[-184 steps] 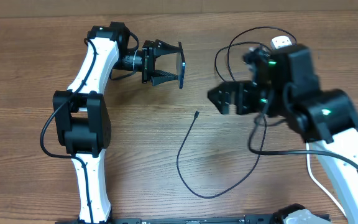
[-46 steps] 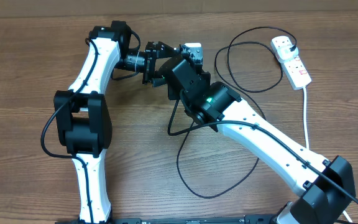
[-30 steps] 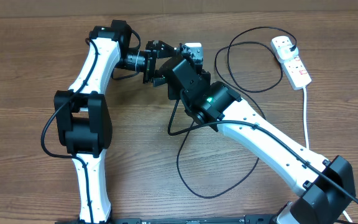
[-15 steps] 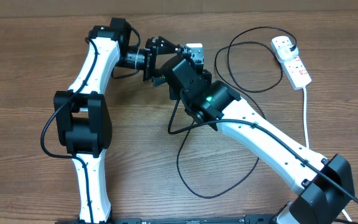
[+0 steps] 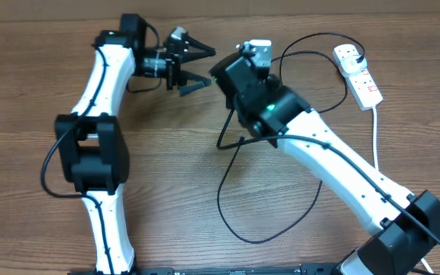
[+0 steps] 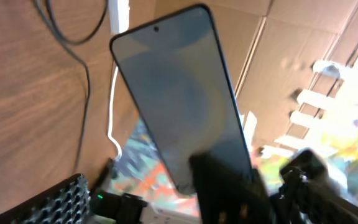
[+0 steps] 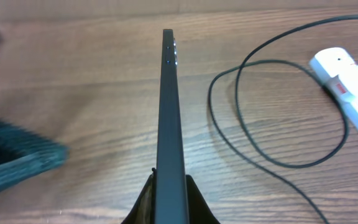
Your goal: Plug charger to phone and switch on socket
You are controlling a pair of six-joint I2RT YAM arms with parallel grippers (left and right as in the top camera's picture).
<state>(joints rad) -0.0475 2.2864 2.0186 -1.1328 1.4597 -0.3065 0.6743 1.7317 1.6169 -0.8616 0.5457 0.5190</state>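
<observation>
One stiff, slippery, fragile-looking phone [image 7: 169,93] is clamped edge-up over the table [image 7: 86,93] by the right end effector [image 7: 168,182], and is judged best gripped across its flat faces, while the left end effector [image 5: 210,65] is spread empty.

The left arm [image 5: 107,72] and right arm [image 5: 342,169] were white with black joints; the left hand [image 5: 207,66] was black.

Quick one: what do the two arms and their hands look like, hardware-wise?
Both arms: white links with bulky black joint housings. Left arm has a black cable looping beside it; right arm shows a green light. Left hand and right hand are black, two-fingered, left with ribbed pads.
</observation>
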